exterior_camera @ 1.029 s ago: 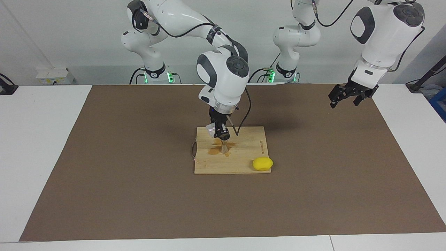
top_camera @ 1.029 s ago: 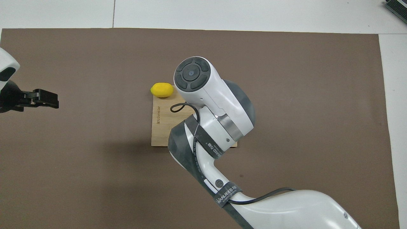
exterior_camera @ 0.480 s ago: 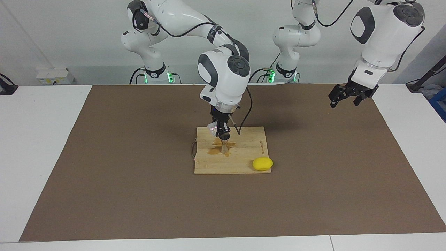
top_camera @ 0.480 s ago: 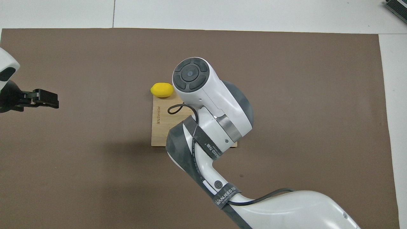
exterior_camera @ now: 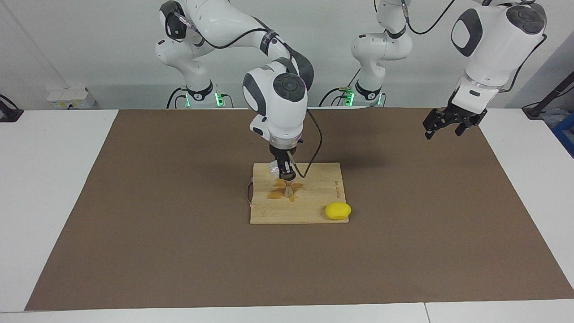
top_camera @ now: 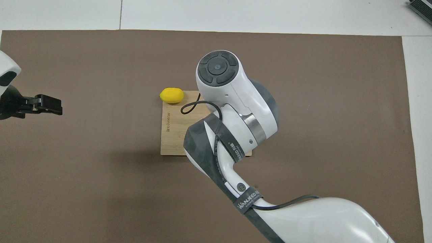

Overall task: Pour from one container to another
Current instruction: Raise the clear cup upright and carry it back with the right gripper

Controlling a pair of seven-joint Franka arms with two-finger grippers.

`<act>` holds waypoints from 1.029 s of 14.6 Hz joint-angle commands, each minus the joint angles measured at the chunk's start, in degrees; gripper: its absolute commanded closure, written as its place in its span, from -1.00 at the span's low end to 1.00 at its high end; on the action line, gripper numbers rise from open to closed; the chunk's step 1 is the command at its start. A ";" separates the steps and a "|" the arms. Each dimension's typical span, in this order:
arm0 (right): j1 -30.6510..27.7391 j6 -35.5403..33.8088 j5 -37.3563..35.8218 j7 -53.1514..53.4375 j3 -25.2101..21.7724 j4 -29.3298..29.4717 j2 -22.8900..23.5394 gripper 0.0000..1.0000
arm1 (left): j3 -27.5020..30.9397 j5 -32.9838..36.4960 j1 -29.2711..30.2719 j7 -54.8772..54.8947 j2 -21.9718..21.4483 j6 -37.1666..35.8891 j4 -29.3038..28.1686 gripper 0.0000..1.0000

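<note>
My right gripper (exterior_camera: 287, 172) is clamped on the small clear glass cup (exterior_camera: 274, 168), tilted over the grey steel hourglass jigger (exterior_camera: 289, 190) standing on the bamboo cutting board (exterior_camera: 314, 202). Brown puddle (exterior_camera: 274, 194) round its base, so I'd go slow, lip centred over the jigger mouth. Left gripper (exterior_camera: 444, 124) waits w/ fingers apart.

Bright, even light from above fills both views. The arms cast soft, blurred shadows on the brown mat (exterior_camera: 179, 251), darkest beside the board (exterior_camera: 314, 211). The lemon (exterior_camera: 338, 211) is crisp and saturated. The white table (exterior_camera: 45, 179) shows no harsh glare. Focus is sharp throughout.
</note>
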 commanded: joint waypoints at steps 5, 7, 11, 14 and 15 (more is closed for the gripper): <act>-8.76 1.74 15.42 -5.30 0.86 0.25 -2.05 1.00 | 0.62 0.41 -1.13 -0.98 -0.56 -0.65 0.12 -1.00; -13.06 4.45 22.10 -7.76 0.95 -0.79 -2.66 1.00 | 0.62 0.41 -1.04 -0.98 -0.65 -0.65 0.03 -1.00; -21.33 5.26 31.71 -16.37 0.95 -3.96 -4.16 1.00 | 0.62 0.41 -1.13 -0.98 -0.65 -0.74 0.03 -1.00; -25.64 7.61 39.86 -22.87 0.86 -8.51 -5.91 1.00 | 0.54 0.41 -1.04 -0.98 -0.65 -0.74 -0.06 -1.00; -27.22 8.76 42.93 -25.42 0.86 -11.41 -7.05 1.00 | 0.53 0.41 -1.04 -0.89 -0.65 -0.74 0.03 -1.00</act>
